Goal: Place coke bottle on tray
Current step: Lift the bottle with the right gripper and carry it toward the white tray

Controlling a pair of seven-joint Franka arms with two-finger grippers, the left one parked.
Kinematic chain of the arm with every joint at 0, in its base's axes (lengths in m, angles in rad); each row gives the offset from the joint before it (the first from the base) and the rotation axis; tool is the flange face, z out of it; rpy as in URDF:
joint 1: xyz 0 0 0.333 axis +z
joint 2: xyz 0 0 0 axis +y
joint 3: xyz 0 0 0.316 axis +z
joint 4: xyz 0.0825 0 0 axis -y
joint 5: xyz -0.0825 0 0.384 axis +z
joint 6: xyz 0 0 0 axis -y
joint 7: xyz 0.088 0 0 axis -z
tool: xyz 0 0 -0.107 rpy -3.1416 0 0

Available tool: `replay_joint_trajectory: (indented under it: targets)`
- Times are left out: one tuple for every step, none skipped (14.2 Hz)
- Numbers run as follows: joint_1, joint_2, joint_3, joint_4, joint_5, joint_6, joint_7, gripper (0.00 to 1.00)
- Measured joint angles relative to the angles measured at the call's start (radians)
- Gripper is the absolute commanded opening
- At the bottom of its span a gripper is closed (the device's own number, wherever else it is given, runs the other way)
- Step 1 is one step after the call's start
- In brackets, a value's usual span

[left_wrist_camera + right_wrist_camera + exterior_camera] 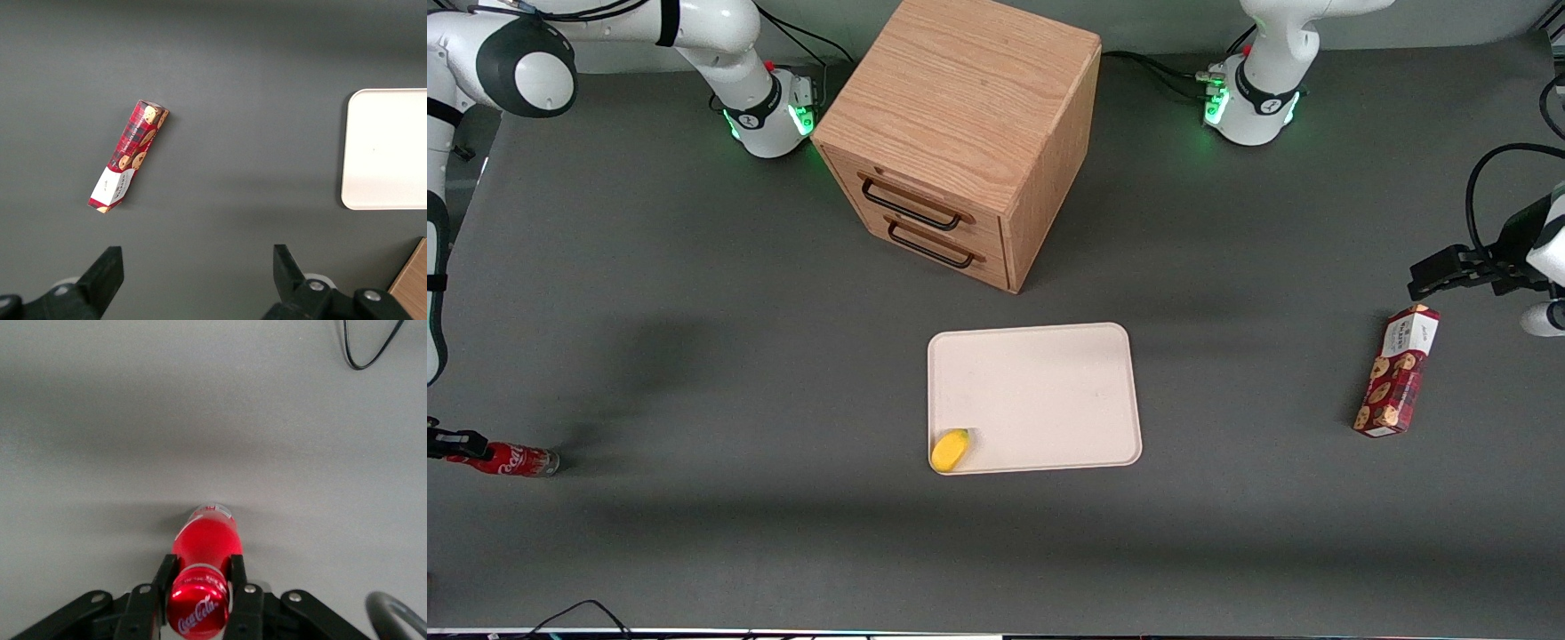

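Grey worktop [694, 356]: claw [199, 590] clamps the coke bottle [203, 550] at its neck, at the working arm's end, well apart from the tray [1049, 391]. Grasp looks done; carry and placement remain. Yellow fruit [950, 449] sits on the tray's corner.

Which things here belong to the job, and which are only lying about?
Job: coke bottle, between the fingers of the gripper at the working arm's end; tray.
Lying about: yellow fruit on the tray's corner; cookie box; wooden drawer cabinet.
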Motion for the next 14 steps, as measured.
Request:
replay_joint_trajectory:
  targets:
    - [0.002,-0.001,0.001,0.004,0.0,0.0,0.004,0.0]
    - [0.007,-0.005,0.001,0.014,0.0,-0.004,0.021,0.0]
    - [0.013,-0.018,0.002,0.018,0.0,-0.018,0.042,0.0]
    - [0.025,-0.039,0.003,0.018,0.0,-0.051,0.07,0.0]
    - [0.04,-0.07,0.003,0.017,0.0,-0.094,0.101,0.0]
    - [0.057,-0.105,0.003,0.013,0.0,-0.143,0.131,0.0]
    - [0.074,-0.145,0.003,0.011,-0.001,-0.203,0.163,0.0]
    - [0.092,-0.188,0.003,0.009,-0.001,-0.275,0.199,0.0]
    - [0.111,-0.236,0.004,0.007,-0.001,-0.355,0.237,0.0]
    - [0.13,-0.286,0.006,0.003,0.0,-0.432,0.274,0.0]
    - [0.152,-0.336,0.01,-0.005,0.001,-0.498,0.319,0.0]
    - [0.177,-0.384,0.015,-0.016,0.002,-0.545,0.377,0.0]
    - [0.21,-0.431,0.026,-0.038,0.002,-0.573,0.45,0.0]
    - [0.249,-0.475,0.04,-0.07,0.002,-0.581,0.533,0.0]
